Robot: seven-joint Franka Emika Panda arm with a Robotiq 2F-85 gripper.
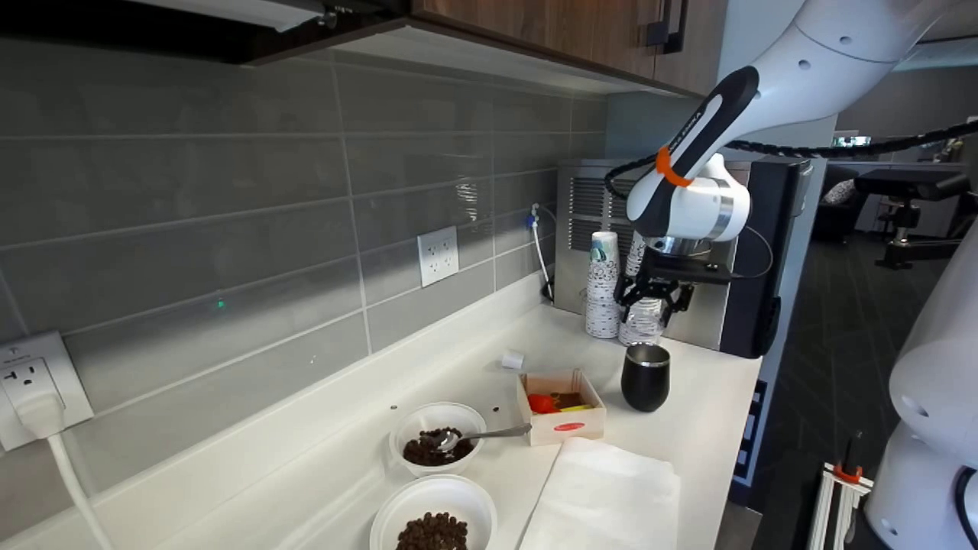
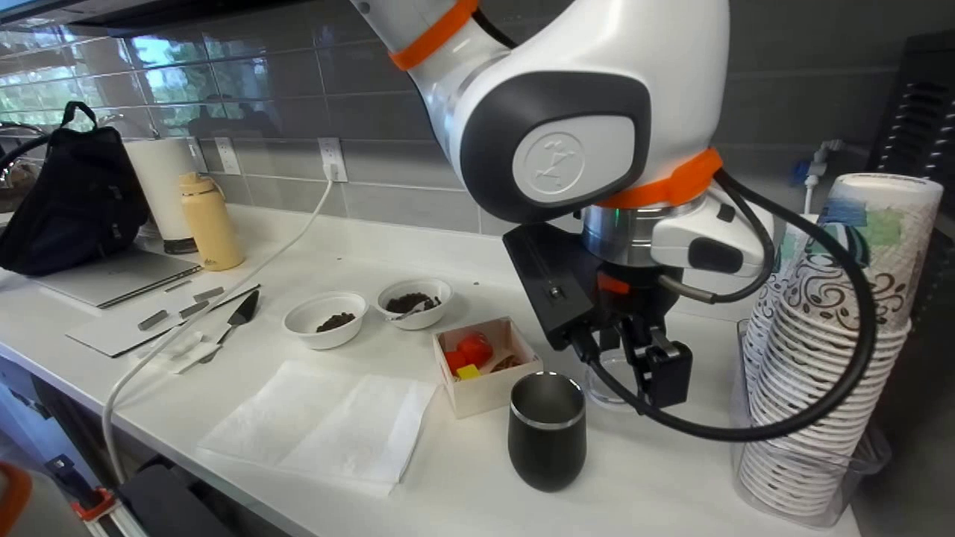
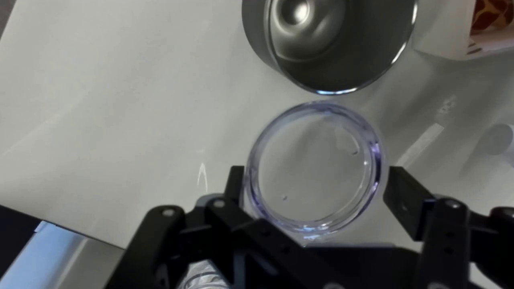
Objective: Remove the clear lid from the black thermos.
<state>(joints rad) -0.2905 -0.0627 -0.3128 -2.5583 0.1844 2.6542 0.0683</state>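
The black thermos [image 1: 646, 378] stands upright on the counter with its mouth open, in both exterior views [image 2: 547, 440]. The wrist view shows its bare steel inside [image 3: 345, 52]. The clear lid [image 3: 317, 160] is a round see-through cap off the thermos, held in my gripper above the counter. It also shows partly behind the cable in an exterior view [image 2: 606, 394]. My gripper [image 3: 315, 176] is closed on the lid, with one finger on each side of it in the wrist view. The fingers hold it by the rim. The gripper also shows in both exterior views [image 1: 649, 313] [image 2: 638, 365].
Stacked paper cups [image 2: 821, 388] stand in a clear tray close to the gripper. A wooden box [image 1: 568, 430] with small items stands near the thermos. White napkins [image 2: 336, 432] and two bowls [image 1: 397, 439] [image 2: 326, 343] lie farther along. A tiled wall and cabinet [image 1: 550, 34] bound the counter.
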